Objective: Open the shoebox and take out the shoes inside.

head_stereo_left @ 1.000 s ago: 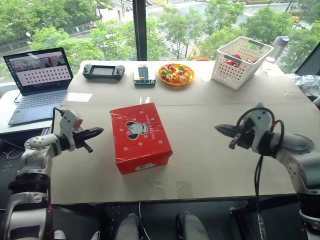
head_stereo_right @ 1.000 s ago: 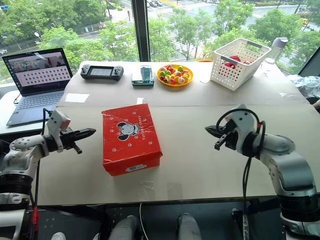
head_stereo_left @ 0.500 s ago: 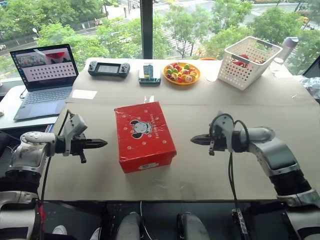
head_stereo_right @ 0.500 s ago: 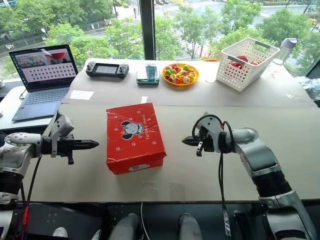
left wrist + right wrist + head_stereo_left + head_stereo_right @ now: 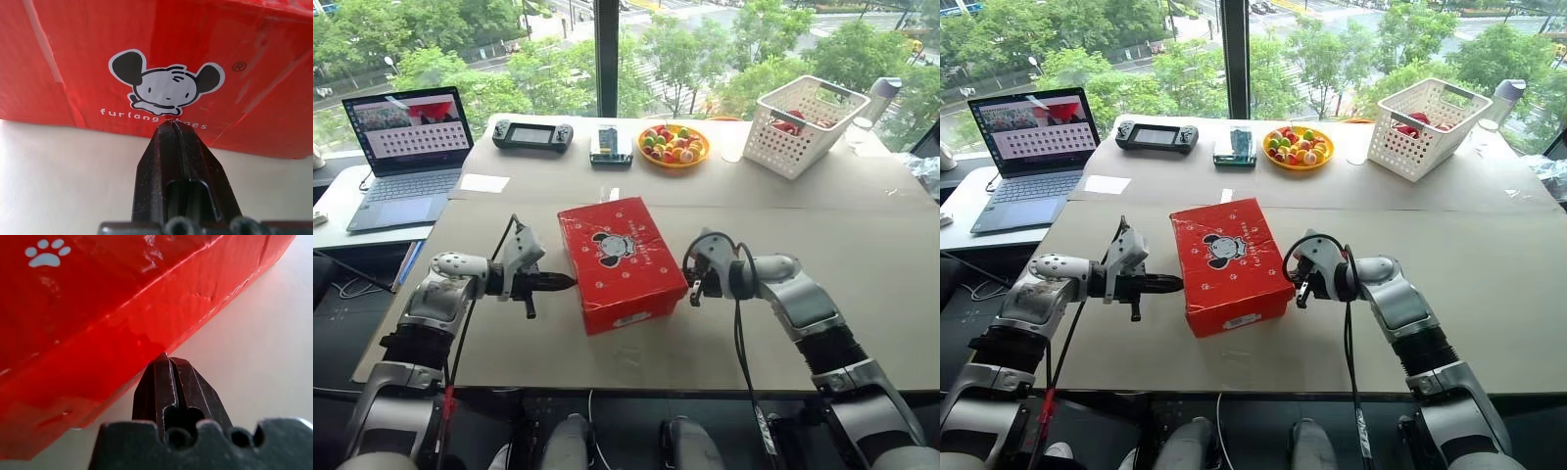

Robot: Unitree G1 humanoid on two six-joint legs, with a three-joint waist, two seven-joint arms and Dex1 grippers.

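Shoebox (image 5: 624, 260) sits closed on the table (image 5: 862, 245) between my 2 grippers, long axis running 11 to 5 o'clock. Left gripper (image 5: 570, 282) at its 9 o'clock side, right gripper (image 5: 686, 281) at 3, both pinched together, empty.

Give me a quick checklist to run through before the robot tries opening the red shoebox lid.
1. Shoebox lid closed and flat: ok.
2. Left gripper shut, tip at the box's left side: ok.
3. Right gripper shut, tip at the box's right side: ok.
4. Tips actually touching the box: cannot tell.
5. Table behind the box free for the lid to swing: ok.
6. Shoes inside: cannot tell, lid closed.
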